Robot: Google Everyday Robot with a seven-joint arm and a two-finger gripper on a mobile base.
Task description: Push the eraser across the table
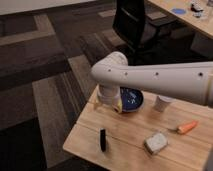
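Eraser [103, 139] sits on table [125, 129] nr front-left edge, w/ nothing touching it. Whitish block [156, 142] to its right, orange item [187, 127] beyond that. My gripper [107, 103] hangs over far-left part of tabletop, just beside blue bowl [134, 100], apart from eraser; grip state: cannot tell. Office chair [132, 25] behind.

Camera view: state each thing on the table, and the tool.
tool: over the far edge of the table, beside the bowl.
eraser: on the table, front left, clear of the tool.
bowl: upright, partly behind the arm.
cup: upright, right of the bowl.
block: lying near the front edge.
orange item: lying at the right.
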